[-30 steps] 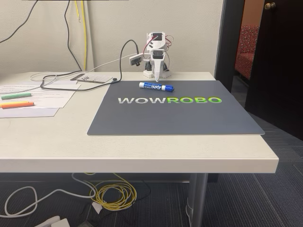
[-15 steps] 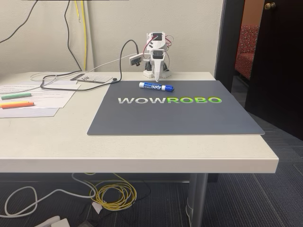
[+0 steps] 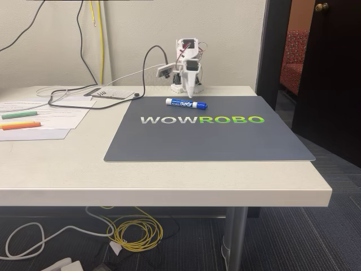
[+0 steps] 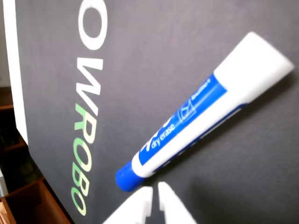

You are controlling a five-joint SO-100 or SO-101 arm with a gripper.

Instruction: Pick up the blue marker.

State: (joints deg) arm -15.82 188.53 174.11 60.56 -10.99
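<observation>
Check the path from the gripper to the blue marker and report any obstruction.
Nothing visible blocks it. In the wrist view the gripper sits just short of the blue marker, near its cap end, with bare grey mat between them. The marker lies alone on the mat.

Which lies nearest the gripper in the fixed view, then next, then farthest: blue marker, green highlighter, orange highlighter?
From the gripper:
1. Blue marker, just in front, on the mat.
2. Green highlighter, far left, on papers.
3. Orange highlighter, far left, slightly farther toward the camera.
</observation>
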